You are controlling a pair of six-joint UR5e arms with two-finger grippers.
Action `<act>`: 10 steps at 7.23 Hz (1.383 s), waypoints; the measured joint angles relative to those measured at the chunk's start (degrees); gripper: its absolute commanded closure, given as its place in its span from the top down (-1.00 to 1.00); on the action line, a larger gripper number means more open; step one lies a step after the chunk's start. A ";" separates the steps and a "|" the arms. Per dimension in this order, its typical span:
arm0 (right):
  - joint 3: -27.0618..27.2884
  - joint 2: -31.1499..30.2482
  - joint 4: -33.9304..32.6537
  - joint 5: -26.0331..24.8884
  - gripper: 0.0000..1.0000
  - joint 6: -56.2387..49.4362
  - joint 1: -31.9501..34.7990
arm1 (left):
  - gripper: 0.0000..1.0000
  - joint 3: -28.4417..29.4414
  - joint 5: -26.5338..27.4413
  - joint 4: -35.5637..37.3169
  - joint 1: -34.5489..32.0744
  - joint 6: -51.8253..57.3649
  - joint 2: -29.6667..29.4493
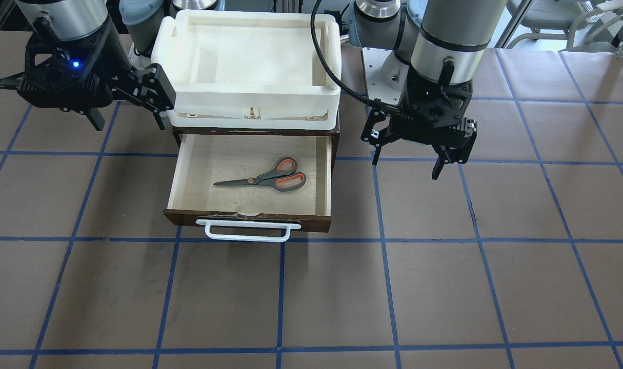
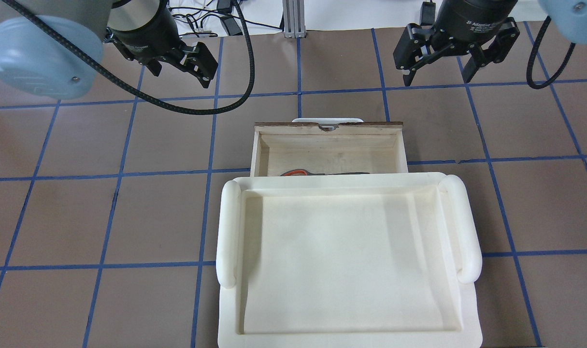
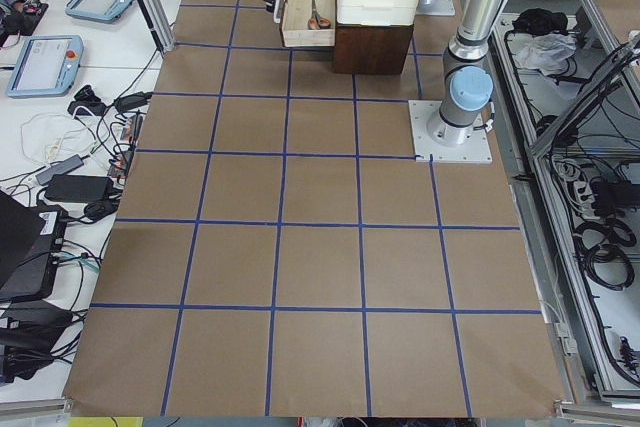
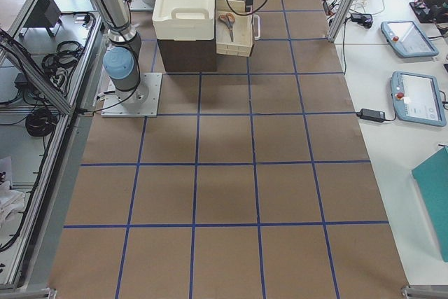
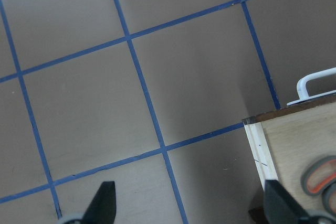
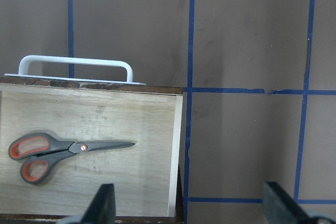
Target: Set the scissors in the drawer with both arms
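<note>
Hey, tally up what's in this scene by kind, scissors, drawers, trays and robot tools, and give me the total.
Scissors: 1
Drawer: 1
Cream-white tray: 1
Tools: 2, the left tool and the right tool, both open and empty
Total: 5

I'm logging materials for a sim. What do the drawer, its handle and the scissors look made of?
Drawer: wood, pale grainy floor, dark brown front. Handle: smooth white, plastic or painted metal, unclear. Scissors: metal-looking blades; matte grey handles with orange insets, likely plastic.
</note>
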 measured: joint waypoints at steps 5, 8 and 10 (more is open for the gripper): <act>0.00 0.06 0.33 -0.02 1.00 0.11 0.00 | 1.00 0.81 -1.15 -9.20 5.33 -5.65 5.43; 0.07 0.06 0.32 -0.04 1.00 0.11 0.00 | 1.00 0.00 -1.11 -9.76 5.53 -4.99 5.96; 0.09 0.06 0.38 -0.22 1.00 0.03 0.00 | 1.00 -0.12 -1.15 -9.78 5.53 -4.94 6.00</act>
